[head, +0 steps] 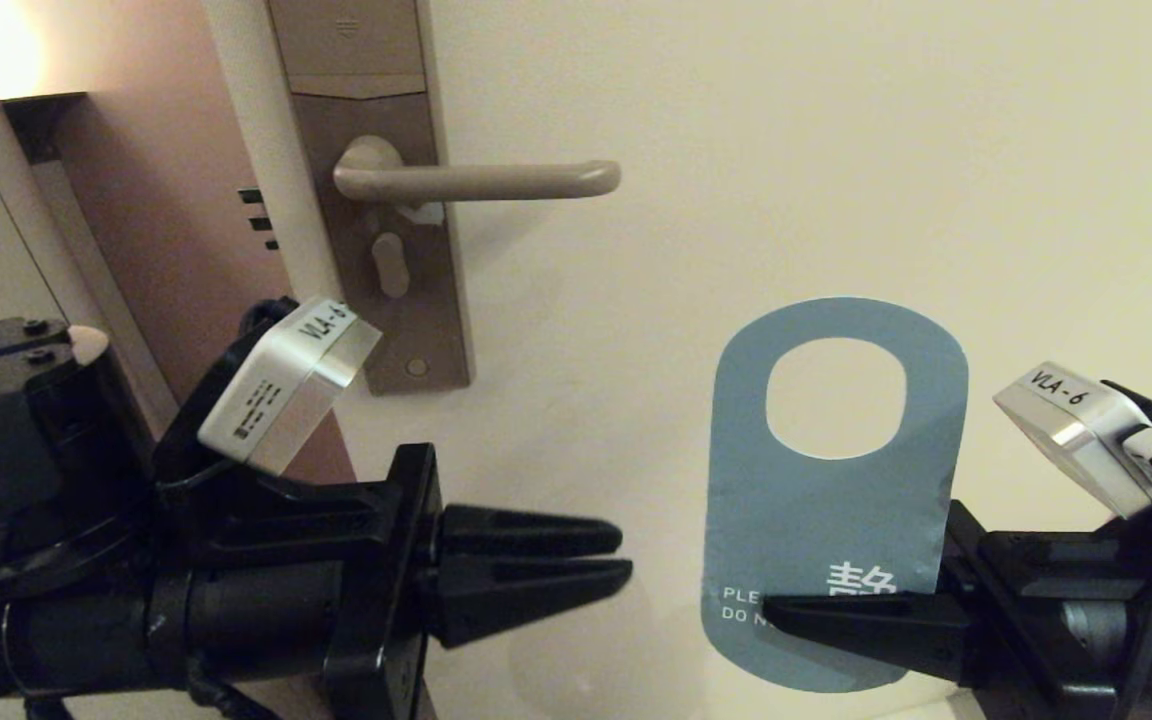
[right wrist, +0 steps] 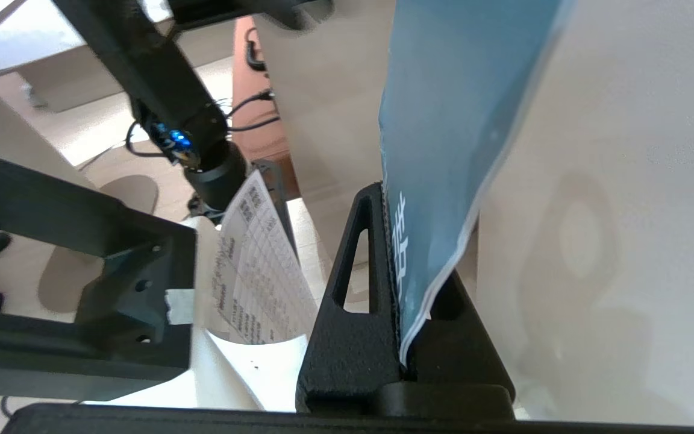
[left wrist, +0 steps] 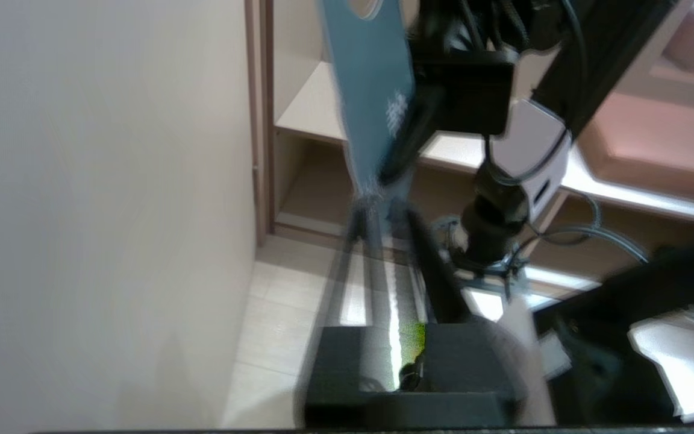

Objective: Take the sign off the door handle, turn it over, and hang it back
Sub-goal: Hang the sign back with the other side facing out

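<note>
The sign (head: 816,510) is off the door handle (head: 476,180) and stands upright in front of the cream door, blue side and white lettering toward me, oval hole at the top. My right gripper (head: 768,606) is shut on its lower edge, reaching in from the right. In the right wrist view the sign (right wrist: 443,120) is pinched between the black fingers (right wrist: 353,313). My left gripper (head: 626,560) is nearly shut and holds nothing, pointing right, a short gap left of the sign. The left wrist view shows the sign (left wrist: 371,90) just beyond my left gripper (left wrist: 383,211). The handle lever is bare, above and left.
The tall brown lock plate (head: 376,300) carries the handle near the door edge. A brown wall and a black lamp bracket (head: 36,120) lie to the left. A printed paper sheet (right wrist: 256,271) shows in the right wrist view, low shelves (left wrist: 311,120) in the left wrist view.
</note>
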### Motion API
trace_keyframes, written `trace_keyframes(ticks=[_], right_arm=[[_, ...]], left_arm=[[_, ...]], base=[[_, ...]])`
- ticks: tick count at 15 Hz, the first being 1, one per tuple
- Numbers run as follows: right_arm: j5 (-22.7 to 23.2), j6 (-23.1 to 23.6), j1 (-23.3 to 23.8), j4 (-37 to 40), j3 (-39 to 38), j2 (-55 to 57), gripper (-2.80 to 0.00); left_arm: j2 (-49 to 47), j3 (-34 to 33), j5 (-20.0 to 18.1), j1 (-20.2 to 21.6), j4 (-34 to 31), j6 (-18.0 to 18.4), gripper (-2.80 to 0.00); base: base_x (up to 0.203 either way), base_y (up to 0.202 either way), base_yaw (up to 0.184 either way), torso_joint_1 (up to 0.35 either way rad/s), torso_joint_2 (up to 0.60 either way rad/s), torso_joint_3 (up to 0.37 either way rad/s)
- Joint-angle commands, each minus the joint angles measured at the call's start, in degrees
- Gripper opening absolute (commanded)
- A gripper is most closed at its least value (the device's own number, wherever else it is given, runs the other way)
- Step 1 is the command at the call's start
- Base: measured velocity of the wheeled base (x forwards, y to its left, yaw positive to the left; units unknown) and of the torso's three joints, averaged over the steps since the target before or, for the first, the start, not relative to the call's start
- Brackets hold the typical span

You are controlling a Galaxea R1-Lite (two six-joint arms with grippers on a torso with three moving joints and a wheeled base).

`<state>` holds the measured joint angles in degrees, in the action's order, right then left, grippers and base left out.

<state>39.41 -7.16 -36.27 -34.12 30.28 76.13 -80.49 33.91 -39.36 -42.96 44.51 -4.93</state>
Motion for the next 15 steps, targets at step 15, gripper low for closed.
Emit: trace_keyframes(ticks=[15], right_arm=[[-10.8,1.6,0.1,-2.3,-0.8,1.0,-2.80]], left_arm=[[23.3,-16.9,-0.5,22.8,-6.2,3.4,-2.80]], base=[[0.000,0.000,0.000,0.000,0.00,0.000]])
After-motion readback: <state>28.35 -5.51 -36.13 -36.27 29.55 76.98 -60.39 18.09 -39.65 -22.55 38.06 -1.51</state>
